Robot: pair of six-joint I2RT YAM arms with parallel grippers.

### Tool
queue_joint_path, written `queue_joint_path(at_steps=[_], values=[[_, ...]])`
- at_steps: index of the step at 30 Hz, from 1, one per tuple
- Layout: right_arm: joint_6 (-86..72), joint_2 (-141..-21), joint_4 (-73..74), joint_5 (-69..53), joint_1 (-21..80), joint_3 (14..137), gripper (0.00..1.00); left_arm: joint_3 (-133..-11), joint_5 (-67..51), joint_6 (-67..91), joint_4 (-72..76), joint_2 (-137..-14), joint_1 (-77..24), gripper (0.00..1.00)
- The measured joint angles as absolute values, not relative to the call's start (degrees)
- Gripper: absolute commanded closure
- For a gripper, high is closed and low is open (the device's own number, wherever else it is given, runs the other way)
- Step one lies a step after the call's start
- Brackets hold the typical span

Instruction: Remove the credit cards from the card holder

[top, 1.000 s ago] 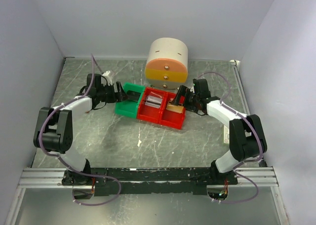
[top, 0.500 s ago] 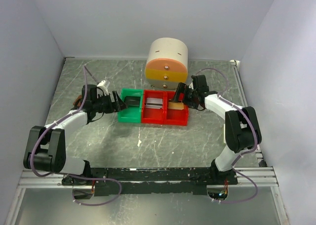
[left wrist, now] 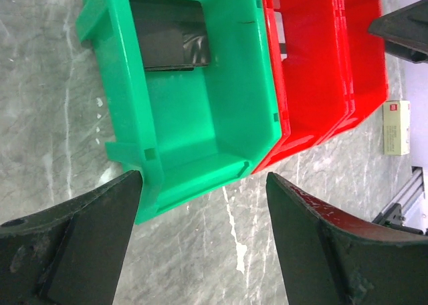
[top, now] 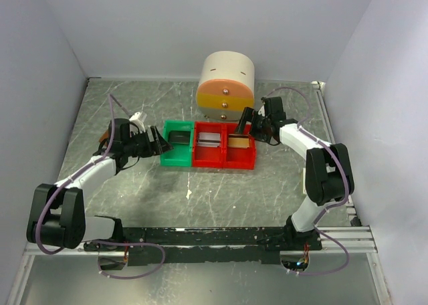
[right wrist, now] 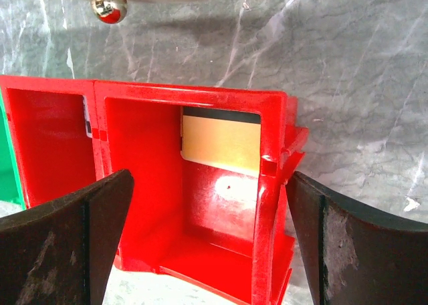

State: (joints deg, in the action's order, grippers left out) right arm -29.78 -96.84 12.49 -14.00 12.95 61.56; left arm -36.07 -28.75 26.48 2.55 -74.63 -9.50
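Observation:
Three cards lie in a row of bins. A dark card (top: 179,137) is in the green bin (top: 172,158), also in the left wrist view (left wrist: 167,31). A pale grey card (top: 209,140) is in the middle red bin. A tan card (top: 239,142) is in the right red bin (top: 239,162), also in the right wrist view (right wrist: 221,143). A small brown patch (top: 103,139) shows by the left arm; I cannot tell if it is the card holder. My left gripper (top: 158,144) (left wrist: 202,184) is open and empty at the green bin's left end. My right gripper (top: 244,130) (right wrist: 208,184) is open and empty, its jaws straddling the right red bin.
A round cream cabinet with orange, yellow and grey drawer fronts (top: 226,84) stands right behind the bins. A cream box with a red mark (top: 307,180) lies by the right arm, also in the left wrist view (left wrist: 396,126). White walls close in the table on three sides.
The bin row has turned from skewed to square with the table and shifted a little back. The left arm has drawn back. Both grippers stay open.

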Motion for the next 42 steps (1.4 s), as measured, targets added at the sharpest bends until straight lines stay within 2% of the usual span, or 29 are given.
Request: queue_joint_path(at_steps=[10, 13, 14, 15, 18, 23, 27, 31, 34, 42], values=[[-28.6, -97.9, 13.2, -17.0, 12.2, 63.9, 0.00, -34.8, -31.6, 29.0, 3.6, -73.9, -9.5, 0.14], [-28.6, -98.4, 13.3, -17.6, 12.1, 64.0, 0.00, -33.8, -31.5, 29.8, 3.2, -72.5, -9.6, 0.10], [-28.7, -98.4, 13.3, -17.5, 12.1, 64.0, 0.00, -33.9, -30.9, 29.8, 2.6, -72.1, -9.6, 0.04], [-28.7, -98.3, 13.3, -17.1, 12.1, 64.0, 0.00, -34.0, -29.8, 29.7, 1.7, -71.6, -9.7, 0.00], [-28.6, -97.4, 13.7, -14.8, 12.1, 63.8, 0.00, -36.0, -24.1, 28.9, -3.5, -70.6, -9.9, 0.00], [-27.9, -92.6, 16.2, -8.2, 12.0, 63.0, 0.00, -46.6, -7.4, 28.9, -12.8, -71.0, -8.9, 0.00], [-27.4, -86.2, 18.0, -3.6, 11.9, 62.6, 0.00, -60.1, 1.9, 28.9, -17.5, -78.9, -3.7, 0.00], [-27.5, -78.2, 18.4, -1.5, 11.9, 59.2, 0.00, -70.1, 6.0, 28.9, -20.9, -90.2, 3.2, 0.02], [-28.2, -74.1, 18.3, -1.3, 11.9, 55.3, 0.00, -74.6, 7.4, 29.4, -23.8, -98.1, 7.3, 0.09], [-31.6, -67.8, 17.1, -5.2, 11.9, 41.8, 0.00, -81.9, 8.8, 31.5, -30.2, -112.5, 10.4, 0.11]])
